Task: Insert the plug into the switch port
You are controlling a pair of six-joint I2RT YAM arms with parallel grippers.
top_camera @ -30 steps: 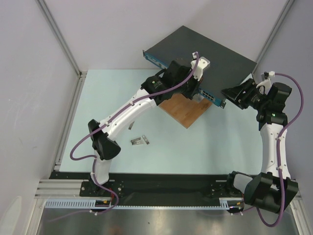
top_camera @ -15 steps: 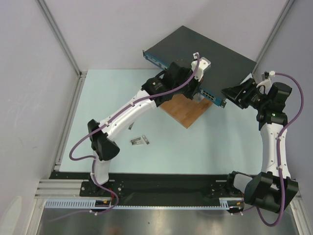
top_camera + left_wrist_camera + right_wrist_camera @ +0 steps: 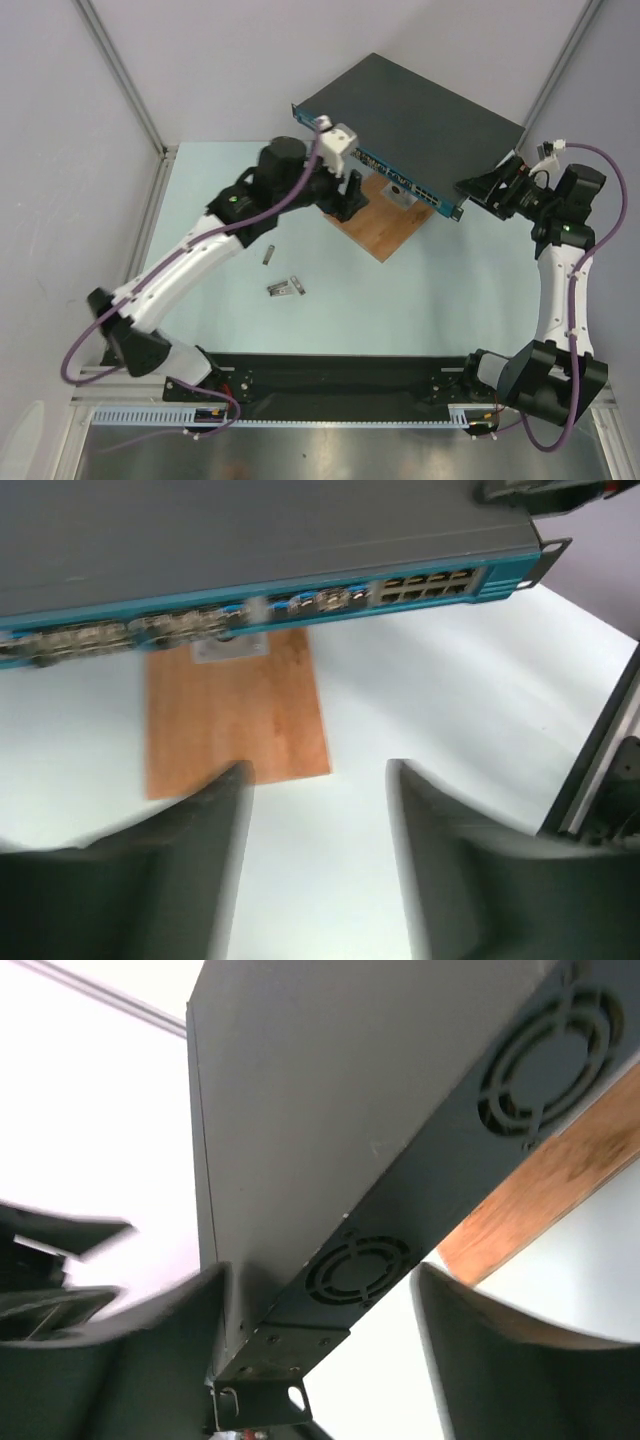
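Note:
The switch (image 3: 420,115) is a flat dark grey box with a blue front strip (image 3: 300,598), lying slantwise at the back of the table. A small silvery plug (image 3: 402,192) sticks out of that strip over the wooden board; in the left wrist view the plug (image 3: 228,645) is blurred. My left gripper (image 3: 352,197) stands open and empty, well back from the strip, and nothing lies between its fingers (image 3: 318,770). My right gripper (image 3: 482,190) is open, its jaws on either side of the switch's right corner (image 3: 320,1270) without pinching it.
A brown wooden board (image 3: 375,225) lies under the switch's front edge. A few small metal parts (image 3: 285,288) (image 3: 268,254) lie on the pale table near the left arm. Aluminium frame posts (image 3: 120,75) stand at the back left and right.
My left gripper has opened, let go of the plug and drawn back left, away from the switch's front. My right gripper has opened wider at the switch's corner.

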